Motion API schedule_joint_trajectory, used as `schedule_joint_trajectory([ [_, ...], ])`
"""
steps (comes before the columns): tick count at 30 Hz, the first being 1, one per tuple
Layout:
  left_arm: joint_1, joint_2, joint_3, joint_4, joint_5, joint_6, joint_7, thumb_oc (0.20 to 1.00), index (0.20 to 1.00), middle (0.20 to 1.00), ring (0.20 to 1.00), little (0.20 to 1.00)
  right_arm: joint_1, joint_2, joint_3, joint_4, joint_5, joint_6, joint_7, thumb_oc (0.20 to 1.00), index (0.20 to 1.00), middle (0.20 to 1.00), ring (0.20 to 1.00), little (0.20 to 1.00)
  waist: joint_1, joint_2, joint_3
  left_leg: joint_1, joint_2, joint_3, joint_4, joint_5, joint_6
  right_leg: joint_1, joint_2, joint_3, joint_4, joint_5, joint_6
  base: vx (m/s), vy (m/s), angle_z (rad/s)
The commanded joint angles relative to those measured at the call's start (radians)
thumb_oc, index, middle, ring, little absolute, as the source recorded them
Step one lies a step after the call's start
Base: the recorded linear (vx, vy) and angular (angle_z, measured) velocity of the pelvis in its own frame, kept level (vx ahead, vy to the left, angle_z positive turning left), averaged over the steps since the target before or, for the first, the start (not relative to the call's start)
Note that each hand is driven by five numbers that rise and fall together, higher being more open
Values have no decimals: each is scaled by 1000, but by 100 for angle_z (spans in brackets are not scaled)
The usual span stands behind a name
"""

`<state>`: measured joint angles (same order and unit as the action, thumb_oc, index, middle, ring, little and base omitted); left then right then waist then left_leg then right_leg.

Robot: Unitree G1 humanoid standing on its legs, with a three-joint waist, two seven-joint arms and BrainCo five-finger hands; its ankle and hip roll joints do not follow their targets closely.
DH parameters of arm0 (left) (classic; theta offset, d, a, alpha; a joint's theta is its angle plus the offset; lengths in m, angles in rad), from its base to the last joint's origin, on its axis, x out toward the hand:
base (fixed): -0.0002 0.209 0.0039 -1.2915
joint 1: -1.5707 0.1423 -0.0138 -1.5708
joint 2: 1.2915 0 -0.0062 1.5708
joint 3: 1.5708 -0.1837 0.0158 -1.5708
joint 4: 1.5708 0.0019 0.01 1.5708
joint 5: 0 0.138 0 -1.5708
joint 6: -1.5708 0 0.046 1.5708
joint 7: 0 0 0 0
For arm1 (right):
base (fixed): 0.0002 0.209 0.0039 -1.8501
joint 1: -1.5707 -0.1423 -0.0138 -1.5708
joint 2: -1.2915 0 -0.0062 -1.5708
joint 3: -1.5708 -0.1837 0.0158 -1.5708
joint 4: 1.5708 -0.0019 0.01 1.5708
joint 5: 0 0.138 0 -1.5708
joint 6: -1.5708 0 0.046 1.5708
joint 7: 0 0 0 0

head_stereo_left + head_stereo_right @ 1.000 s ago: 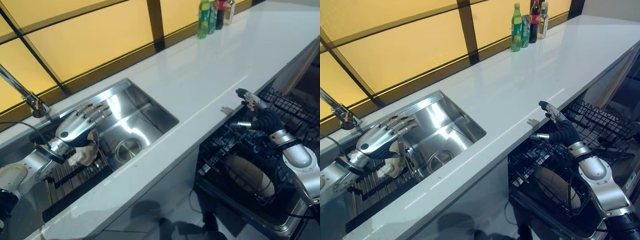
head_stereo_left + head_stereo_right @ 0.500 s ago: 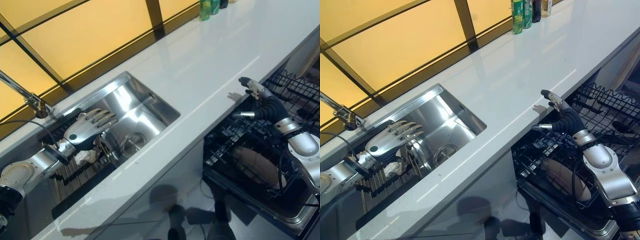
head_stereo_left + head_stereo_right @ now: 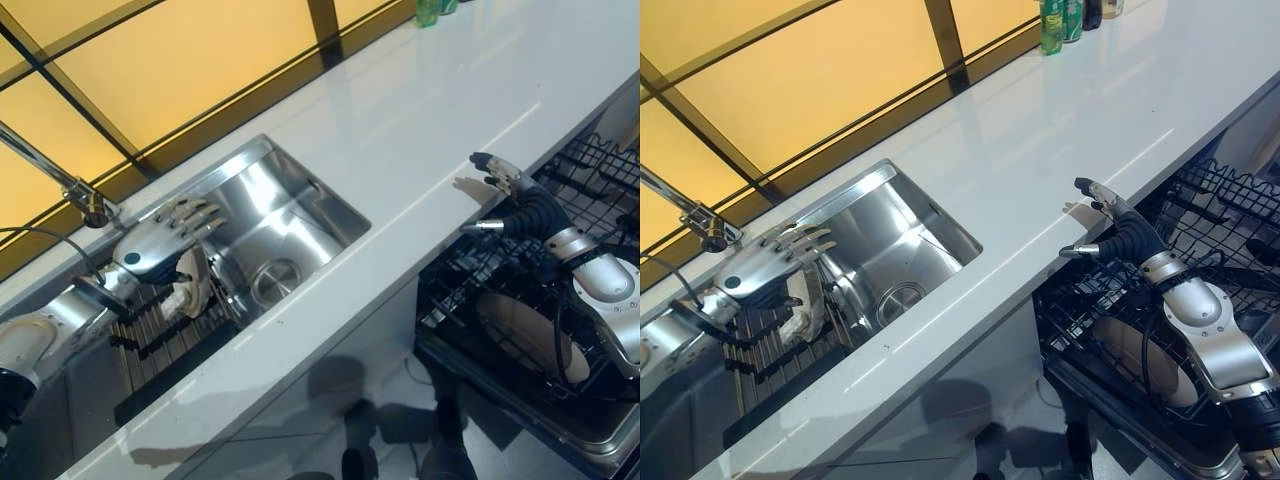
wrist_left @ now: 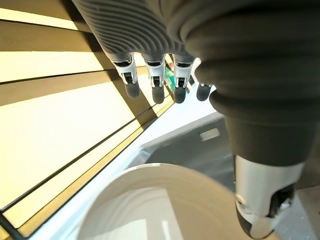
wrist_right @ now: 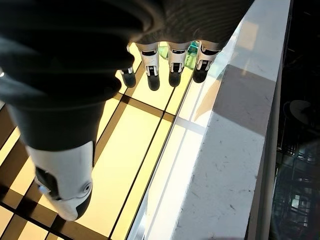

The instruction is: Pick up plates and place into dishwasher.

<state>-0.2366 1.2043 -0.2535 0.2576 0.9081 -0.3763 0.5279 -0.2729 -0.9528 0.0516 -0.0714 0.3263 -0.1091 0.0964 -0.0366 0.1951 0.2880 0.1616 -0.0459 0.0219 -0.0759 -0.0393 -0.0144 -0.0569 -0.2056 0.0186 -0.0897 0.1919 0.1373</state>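
- Stainless-steel sink [image 3: 300,215] is the landmark, set into a white countertop [image 3: 440,110]; chrome faucet [image 3: 60,180] stands at the sink's back-left corner; drain [image 3: 272,284] sits in the basin floor.
- L hand [image 3: 160,240] hovers over the sink's left part, above a dark slatted drying rack [image 3: 150,335]; fingers straight & spread, palm down; nothing gripped.
- Cream plate [image 3: 192,285] stands on edge in that rack, just under the L hand's fingers; whether fingers touch its rim, can't tell; in the L wrist view the plate [image 4: 165,205] shows as a smooth, pale round surface below the fingertips [image 4: 158,92], thumb off to one side, not closed round it.
- R hand [image 3: 1110,225] is well right of the sink, at the countertop's front edge, over the dishwasher rack [image 3: 520,300]; fingers extended, thumb sticking out sideways; holds nothing; R wrist view shows fingertips [image 5: 172,77] straight, w/ counter edge beside them.
- Black wire dishwasher rack is pulled out below the counter, right of the sink; one cream plate in rack [image 3: 525,335] already leans among the tines, under the R forearm.
- Green bottles [image 3: 1058,20] stand at the counter's back, far right of the sink, against amber panels [image 3: 180,60] w/ dark frames.
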Motion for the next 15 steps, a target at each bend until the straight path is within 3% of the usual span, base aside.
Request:
schedule_joint_trajectory([
  [1, 40, 126, 55, 13, -20, 64, -32, 1000, 1000, 1000, 1000, 1000, -59, -59, -9, -41, 28, -28, -1, 1000, 1000, 1000, 1000, 1000, 13, -2, -69, -132, -16, -41, 88, -10, -21, -42, -112, -16, 199, -157, 71, 0, 0, 0],
  [7, 12, 140, 3, 59, 2, 91, -75, 1000, 1000, 1000, 1000, 1000, -96, -67, 26, -41, 33, -9, 1, 1000, 1000, 1000, 1000, 1000, 4, 7, -70, -121, -12, -39, 75, -7, -26, -38, -114, -15, 194, -156, 72, 1, 7, 0],
  [15, -6, 85, -55, 132, 68, 98, -44, 1000, 1000, 1000, 1000, 1000, -152, -71, 67, -35, 27, 14, -9, 1000, 1000, 1000, 1000, 1000, -4, 13, -51, -133, -13, -36, 78, -3, -29, -54, -110, 3, 198, -151, 71, -5, 39, -1],
])
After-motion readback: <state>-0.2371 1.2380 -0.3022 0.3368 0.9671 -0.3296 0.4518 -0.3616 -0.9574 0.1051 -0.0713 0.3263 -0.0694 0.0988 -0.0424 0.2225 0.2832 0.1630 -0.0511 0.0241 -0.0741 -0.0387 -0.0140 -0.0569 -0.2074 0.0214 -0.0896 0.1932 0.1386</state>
